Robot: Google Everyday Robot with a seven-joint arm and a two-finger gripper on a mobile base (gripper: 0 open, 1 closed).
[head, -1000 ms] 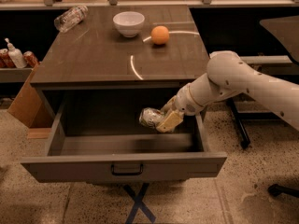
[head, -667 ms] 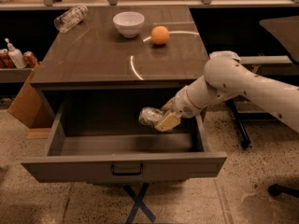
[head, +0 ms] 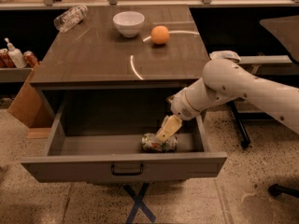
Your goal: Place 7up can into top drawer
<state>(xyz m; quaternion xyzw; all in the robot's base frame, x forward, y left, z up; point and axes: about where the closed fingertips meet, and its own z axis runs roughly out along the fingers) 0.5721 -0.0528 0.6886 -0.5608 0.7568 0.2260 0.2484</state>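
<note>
Under the front edge of the dark brown wooden desk [head: 93,64], the wide grey-brown top drawer [head: 70,168] stands pulled out, with a small dark metal handle [head: 127,170] at the middle of its front panel. Inside it, near the right wall and just behind the front panel, the small silver-white aluminium 7up can [head: 158,143] lies on its side. The beige gripper [head: 165,133] of the white robot arm [head: 233,83] reaches down from the right and touches the can's top; it is open and does not pinch the can. Near the desk's far edge stand a white round bowl [head: 128,22] and an orange round fruit [head: 160,34]; a clear plastic bottle [head: 70,17] lies at the far left corner.
</note>
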